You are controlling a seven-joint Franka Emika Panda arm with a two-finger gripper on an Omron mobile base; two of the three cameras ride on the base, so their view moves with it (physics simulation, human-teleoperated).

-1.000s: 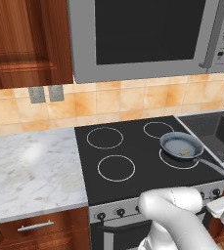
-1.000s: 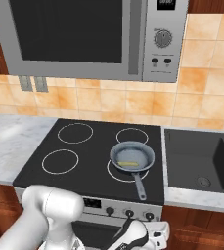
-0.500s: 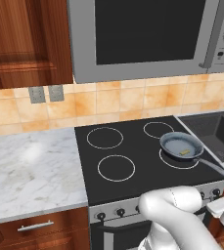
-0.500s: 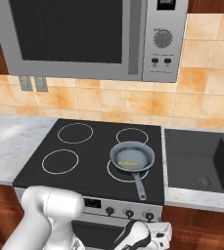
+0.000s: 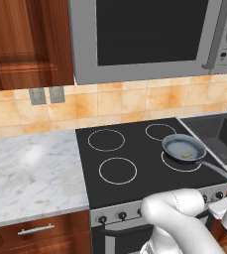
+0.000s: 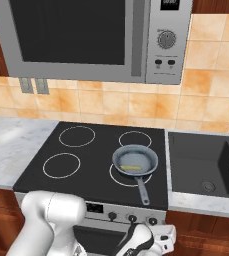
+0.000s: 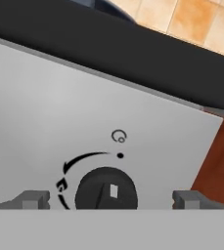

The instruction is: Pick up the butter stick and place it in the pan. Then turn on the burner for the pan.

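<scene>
The butter point(image 5: 186, 155) is a tiny yellow block lying in the round blue-grey pan point(image 6: 134, 161), up above the gripper point(image 7: 111, 199). The pan sits on the biggest white ring point(image 6: 121, 179) of the shiny black stove. The gripper is wide open around a round black knob point(image 7: 106, 189) on the smooth grey panel point(image 7: 45, 107).

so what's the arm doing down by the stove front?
The butter stick already lies in the pan, which sits on the burner at the cooktop's front right. The arm has dropped low in front of the stove. Its gripper is open and faces a dark knob on the control panel, one finger on either side, not closed on it.
</scene>
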